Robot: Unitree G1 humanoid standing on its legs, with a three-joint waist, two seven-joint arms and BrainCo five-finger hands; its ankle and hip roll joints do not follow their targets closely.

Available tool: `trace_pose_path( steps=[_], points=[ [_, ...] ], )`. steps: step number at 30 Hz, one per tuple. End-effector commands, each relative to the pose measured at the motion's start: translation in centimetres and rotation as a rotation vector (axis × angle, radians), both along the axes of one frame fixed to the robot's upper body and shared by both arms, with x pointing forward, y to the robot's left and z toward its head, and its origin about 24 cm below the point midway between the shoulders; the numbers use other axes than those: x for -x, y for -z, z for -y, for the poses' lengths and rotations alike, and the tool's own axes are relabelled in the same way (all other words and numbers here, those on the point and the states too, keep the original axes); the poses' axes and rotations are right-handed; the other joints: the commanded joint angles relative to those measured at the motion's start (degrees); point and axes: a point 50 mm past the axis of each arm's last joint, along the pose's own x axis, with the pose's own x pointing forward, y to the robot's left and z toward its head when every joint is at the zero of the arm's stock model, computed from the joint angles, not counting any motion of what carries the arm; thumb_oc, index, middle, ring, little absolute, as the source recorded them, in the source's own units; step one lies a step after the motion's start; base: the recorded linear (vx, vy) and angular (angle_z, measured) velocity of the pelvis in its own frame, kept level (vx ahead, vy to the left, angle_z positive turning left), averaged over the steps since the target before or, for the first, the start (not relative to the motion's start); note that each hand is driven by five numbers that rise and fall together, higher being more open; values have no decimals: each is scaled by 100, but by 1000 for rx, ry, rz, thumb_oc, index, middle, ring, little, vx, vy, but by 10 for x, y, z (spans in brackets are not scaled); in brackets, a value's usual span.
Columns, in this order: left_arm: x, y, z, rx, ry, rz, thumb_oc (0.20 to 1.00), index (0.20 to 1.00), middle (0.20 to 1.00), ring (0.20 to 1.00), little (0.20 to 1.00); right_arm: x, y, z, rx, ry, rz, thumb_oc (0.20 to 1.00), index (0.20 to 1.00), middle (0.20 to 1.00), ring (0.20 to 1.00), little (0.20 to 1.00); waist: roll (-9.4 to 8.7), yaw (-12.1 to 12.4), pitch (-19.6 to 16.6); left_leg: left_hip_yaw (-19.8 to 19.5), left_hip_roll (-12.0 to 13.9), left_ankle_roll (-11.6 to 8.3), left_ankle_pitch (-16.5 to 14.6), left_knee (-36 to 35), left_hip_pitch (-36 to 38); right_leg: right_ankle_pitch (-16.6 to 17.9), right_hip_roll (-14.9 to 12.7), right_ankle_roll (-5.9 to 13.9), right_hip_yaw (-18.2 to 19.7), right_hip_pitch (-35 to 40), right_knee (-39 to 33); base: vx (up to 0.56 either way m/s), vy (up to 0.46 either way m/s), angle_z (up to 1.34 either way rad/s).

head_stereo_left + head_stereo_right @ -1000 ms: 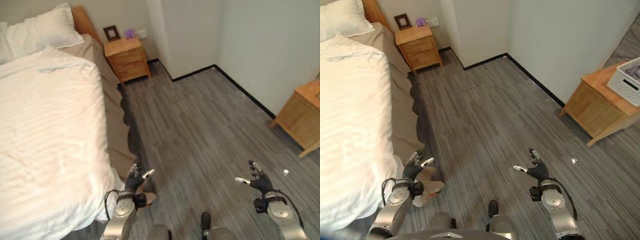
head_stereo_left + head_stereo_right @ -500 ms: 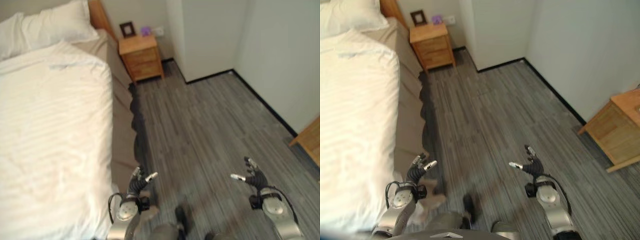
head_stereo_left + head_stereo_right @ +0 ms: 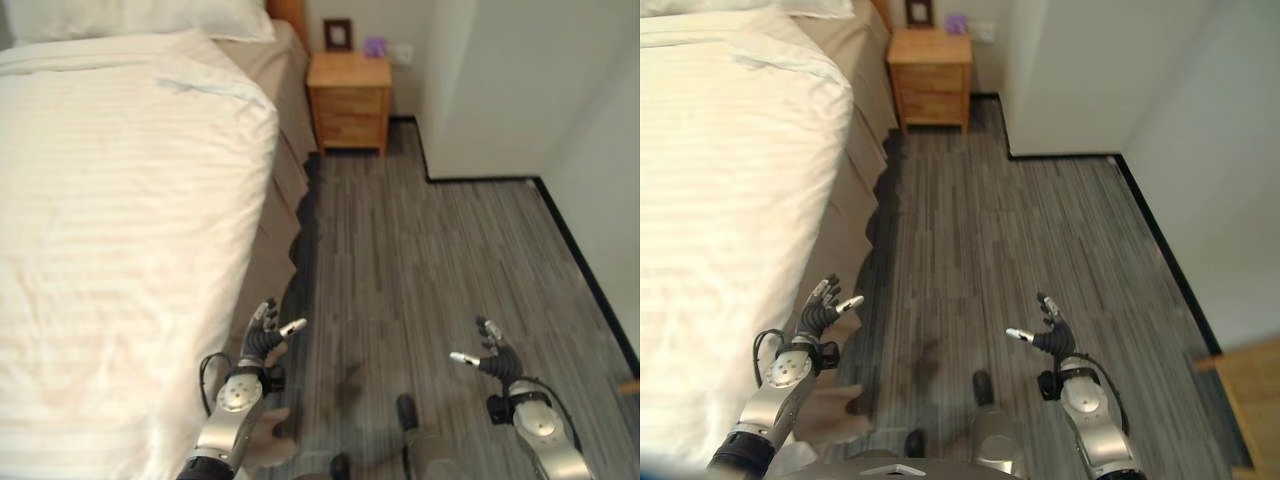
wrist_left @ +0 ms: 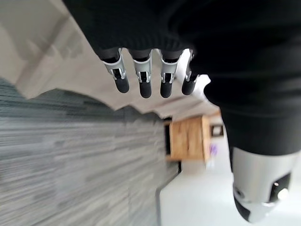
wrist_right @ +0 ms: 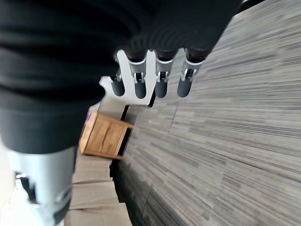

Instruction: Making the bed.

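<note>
Beside the bed (image 3: 120, 220), your left hand (image 3: 262, 342) and right hand (image 3: 492, 360) hover over floor (image 3: 430, 270), fingers (image 4: 141, 80) loosely spread, empty; nightstand (image 3: 348, 102) stands beyond.

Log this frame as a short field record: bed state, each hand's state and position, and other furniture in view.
bed: white duvet spread over it, tan skirt showing along the side, pillow at the head
left hand: open, holding nothing, beside the bed's edge
right hand: open, holding nothing, over the grey plank floor
nightstand: wooden, by the head of the bed, with a dark picture frame on top
</note>
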Motion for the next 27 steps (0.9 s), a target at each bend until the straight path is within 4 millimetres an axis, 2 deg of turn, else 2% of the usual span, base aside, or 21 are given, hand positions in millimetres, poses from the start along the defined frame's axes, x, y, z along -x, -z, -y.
trace_pose_path(
  steps=[1, 2, 5, 6, 7, 8, 9, 10, 11, 12, 13, 14, 15, 16, 17, 18, 20, 21, 22, 24, 27],
  points=[
    [-9, -16, 2, -38, 38, 99, 1000, 1000, 1000, 1000, 1000, -3, -18, 6, 22, -23, 92, 1000, 1000, 1000, 1000, 1000, 86, -153, -153, 168, 18, -160, 330, 8, -634, -747, -115, 419, -191, 562, -11, 90, -116, 10],
    [48, 62, -27, -62, -85, -332, 1000, 1000, 1000, 1000, 1000, 31, 77, 14, -181, 249, -351, 1000, 1000, 1000, 1000, 1000, 9, 269, -351, 777, 280, -245, 405, 8, -856, -1031, -254, 571, -1329, 904, 96, 57, -86, 8],
    [45, 55, -32, -77, -93, -300, 1000, 1000, 1000, 1000, 1000, 21, 68, 16, -192, 244, -304, 1000, 1000, 1000, 1000, 1000, 6, 289, -450, 810, 258, -221, 359, 8, -797, -923, -218, 548, -1238, 986, -135, 40, -21, -28],
    [33, 39, -35, -98, -80, -215, 1000, 1000, 1000, 1000, 1000, 8, 51, 19, -151, 203, -227, 1000, 1000, 1000, 1000, 1000, -6, 324, -519, 816, 240, -206, 332, 8, -758, -855, -243, 541, -1280, 1078, -343, 48, -2, -31],
    [34, 39, -35, -98, -80, -216, 1000, 1000, 1000, 1000, 1000, 9, 51, 19, -151, 203, -227, 1000, 1000, 1000, 1000, 1000, -7, 324, -516, 817, 239, -207, 330, 8, -752, -851, -242, 541, -1280, 1088, -353, 64, 13, -18],
    [22, 19, -38, -148, -66, -120, 1000, 1000, 1000, 1000, 1000, 0, 40, 19, -144, 182, -174, 1000, 1000, 1000, 1000, 1000, -30, 370, -537, 784, 223, -191, 312, 8, -724, -828, -264, 548, -1289, 1109, -412, 34, 15, -13],
    [22, 19, -38, -149, -66, -121, 1000, 1000, 1000, 1000, 1000, 0, 40, 19, -144, 182, -174, 1000, 1000, 1000, 1000, 1000, -31, 369, -536, 785, 222, -191, 311, 8, -720, -829, -265, 549, -1288, 1112, -412, 80, 46, -13],
    [12, 0, -40, -189, -54, -29, 1000, 1000, 1000, 1000, 1000, -9, 27, 22, -132, 172, -112, 1000, 1000, 1000, 1000, 1000, -61, 392, -547, 764, 214, -184, 302, 8, -703, -832, -294, 562, -1335, 1141, -367, 47, 32, -6],
    [12, 0, -40, -189, -54, -29, 1000, 1000, 1000, 1000, 1000, -9, 27, 22, -132, 172, -112, 1000, 1000, 1000, 1000, 1000, -61, 391, -547, 763, 214, -184, 302, 8, -703, -832, -294, 562, -1336, 1142, -367, 74, 89, 10],
    [2, -15, -41, -225, -54, 41, 1000, 1000, 1000, 1000, 1000, -16, 17, 23, -110, 161, -61, 1000, 1000, 1000, 1000, 1000, -75, 406, -530, 715, 200, -133, 274, 8, -686, -919, -357, 603, -1392, 986, 160, 28, 58, 14],
    [2, -15, -41, -225, -54, 41, 1000, 1000, 1000, 1000, 1000, -16, 17, 23, -110, 161, -61, 1000, 1000, 1000, 1000, 1000, -76, 406, -533, 715, 199, -133, 274, 8, -690, -924, -359, 603, -1392, 979, 168, 26, 144, 18],
    [-8, -28, -39, -232, -51, 97, 1000, 1000, 1000, 1000, 1000, -23, 9, 21, -104, 152, -20, 1000, 1000, 1000, 1000, 1000, -73, 383, -382, 637, 154, -9, 200, 8, -586, -727, -495, 723, -1395, 415, 1572, -26, 141, 7],
    [-12, -31, -37, -232, -52, 113, 1000, 1000, 1000, 1000, 1000, -27, 5, 19, -92, 140, -6, 1000, 1000, 1000, 1000, 1000, -56, 355, -270, 675, 124, 46, 169, 8, -528, -207, -607, 847, -1347, 75, 2210, -26, 141, -3],
    [-12, -31, -37, -232, -52, 113, 1000, 1000, 1000, 1000, 1000, -27, 5, 19, -92, 140, -6, 1000, 1000, 1000, 1000, 1000, -55, 358, -276, 677, 124, 46, 169, 8, -534, -205, -605, 847, -1345, 68, 2209, 16, 129, 0],
    [-19, -36, -34, -234, -47, 136, 1000, 1000, 1000, 1000, 1000, -36, -4, 16, -83, 129, 33, 1000, 1000, 1000, 1000, 1000, 84, 289, -128, 632, 228, 81, 132, 8, -423, -111, -647, 836, -1396, -258, 2894, 125, 94, 25],
    [-22, -39, -34, -244, -43, 148, 1000, 1000, 1000, 1000, 1000, -39, -8, 16, -81, 124, 50, 1000, 1000, 1000, 1000, 1000, 104, 253, -110, 567, 253, 69, 74, 8, -358, -278, -625, 779, -1465, -473, 3029, 255, 87, 27],
    [-23, -42, -34, -251, -41, 159, 1000, 1000, 1000, 1000, 1000, -40, -11, 17, -71, 117, 63, 1000, 1000, 1000, 1000, 1000, 69, 157, -113, 448, 251, -6, -80, 8, -187, -664, -375, 710, -1484, -659, 2508, 367, -40, 3],
    [-24, -44, -35, -251, -47, 166, 1000, 1000, 1000, 1000, 1000, -40, -16, 20, -39, 115, 84, 1000, 1000, 1000, 1000, 1000, 54, 102, -138, 390, 280, -76, -138, 8, -108, -715, -213, 655, -1536, -697, 1992, 428, -122, -9],
    [-26, -45, -36, -251, -49, 169, 1000, 1000, 1000, 1000, 1000, -41, -20, 22, -14, 121, 105, 1000, 1000, 1000, 1000, 1000, -30, 75, -180, 365, 231, -144, -208, 8, -18, -691, -213, 638, -1614, -734, 1334, 488, -164, -7],
    [-29, -44, -33, -246, -36, 163, 1000, 1000, 1000, 1000, 1000, -36, -19, 29, -18, 169, 114, 1000, 1000, 1000, 1000, 1000, -77, -91, -218, 276, 416, -362, -392, 8, 270, -373, -58, 622, -1847, -606, -106, 576, -221, 26],
    [-31, -43, -30, -252, -13, 156, 1000, 1000, 1000, 1000, 1000, -28, -13, 32, -31, 197, 88, 1000, 1000, 1000, 1000, 1000, -67, -230, -256, 147, 630, -512, -507, 8, 499, -240, -21, 688, -1645, -796, -432, 491, -221, 68]
  ],
)
